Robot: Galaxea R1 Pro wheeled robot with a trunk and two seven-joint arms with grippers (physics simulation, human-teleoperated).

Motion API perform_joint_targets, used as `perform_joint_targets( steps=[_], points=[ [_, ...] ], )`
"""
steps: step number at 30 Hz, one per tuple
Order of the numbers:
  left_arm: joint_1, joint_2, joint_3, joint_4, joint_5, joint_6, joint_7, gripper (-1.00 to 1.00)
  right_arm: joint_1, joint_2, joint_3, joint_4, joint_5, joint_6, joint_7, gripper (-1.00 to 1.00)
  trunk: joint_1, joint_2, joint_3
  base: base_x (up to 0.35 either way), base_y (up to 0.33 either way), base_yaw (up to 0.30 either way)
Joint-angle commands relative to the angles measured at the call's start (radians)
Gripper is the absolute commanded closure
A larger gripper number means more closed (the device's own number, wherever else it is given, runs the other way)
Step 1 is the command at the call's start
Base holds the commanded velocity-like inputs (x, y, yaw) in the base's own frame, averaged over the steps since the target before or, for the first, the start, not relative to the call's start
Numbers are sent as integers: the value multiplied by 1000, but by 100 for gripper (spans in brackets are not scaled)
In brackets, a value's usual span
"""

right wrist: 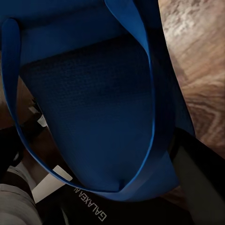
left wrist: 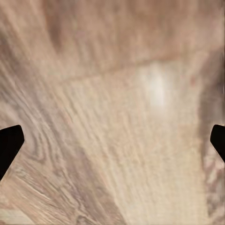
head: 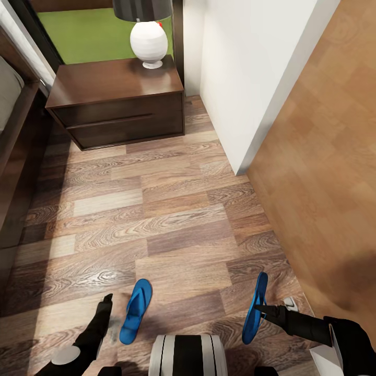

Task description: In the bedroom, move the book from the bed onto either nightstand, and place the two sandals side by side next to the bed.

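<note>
One blue sandal (head: 136, 310) lies flat on the wood floor in front of my base. My left gripper (head: 107, 305) hovers just to its left, open and empty; the left wrist view has bare floor between the two fingertips (left wrist: 10, 143). The other sandal (head: 254, 308) is held on edge, tilted up off the floor, with my right gripper (head: 262, 309) shut on it. Its blue sole and strap (right wrist: 93, 103) sit close in the right wrist view. The nightstand (head: 115, 86) stands ahead at the far left, and the bed (head: 15, 136) runs along the left edge. The book is out of view.
A white lamp (head: 149, 40) with a dark shade stands on the nightstand's back right corner. A white wall corner (head: 245, 83) juts in at the right, with an upright light-wood panel beyond it. Open floor stretches between my base and the nightstand.
</note>
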Motion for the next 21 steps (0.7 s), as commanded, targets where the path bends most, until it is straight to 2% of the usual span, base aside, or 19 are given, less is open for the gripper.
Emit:
perform_joint_targets(
  steps=[1, 3, 4, 6, 9, 11, 12, 15, 16, 17, 19, 21],
  points=[
    [0, -2, -27, -5, -12, 7, -2, -100, -1, 1, -4, -1, 10, 10, 10, 100, 0, 0, -1, 0, 0, 0],
    [0, -4, -45, -11, -16, 6, -2, -100, -1, 1, -4, -1, 10, 10, 10, 100, 0, 0, -1, 0, 0, 0],
    [0, -2, -69, -35, -20, 4, -3, -100, -1, 1, -4, -1, 10, 10, 10, 100, 0, 0, -1, 0, 0, 0],
    [0, 4, -77, -47, -22, 1, -3, -100, -1, 1, -4, -1, 10, 10, 10, 100, 0, 0, -1, 0, 0, 0],
    [0, 23, -84, -62, -24, -19, -4, -100, -1, 1, -4, -1, 10, 10, 10, 100, 0, 0, -1, 0, 0, 0],
    [0, 55, -106, -82, -43, -83, -4, -100, -1, 1, -4, -1, 10, 10, 10, 100, 0, 0, -1, 0, 0, 0],
    [0, 97, -145, -101, -93, -210, -2, -100, -1, 1, -4, -1, 10, 10, 10, 100, 0, 0, -1, 0, 0, 0],
    [0, 119, -157, -115, -137, -269, -1, -100, -1, 1, -4, -1, 10, 10, 10, 100, 0, 0, -1, 0, 0, 0],
    [0, 143, -162, -153, -188, -301, -3, -100, -1, 1, -4, -1, 10, 10, 10, 100, 0, 0, -1, 0, 0, 0],
    [0, 151, -162, -167, -201, -309, -4, -100, -1, 1, -4, -1, 10, 10, 10, 100, 0, 0, -1, 0, 0, 0],
    [-1, 185, -163, -244, -260, -368, -6, -100, -1, 1, -4, -1, 10, 10, 10, 100, 0, 0, -1, 0, 0, 0],
    [-5, 197, -163, -275, -285, -434, -7, -100, -1, 1, -4, -1, 10, 10, 10, 100, 0, 0, -1, 0, 0, 0]
  ],
)
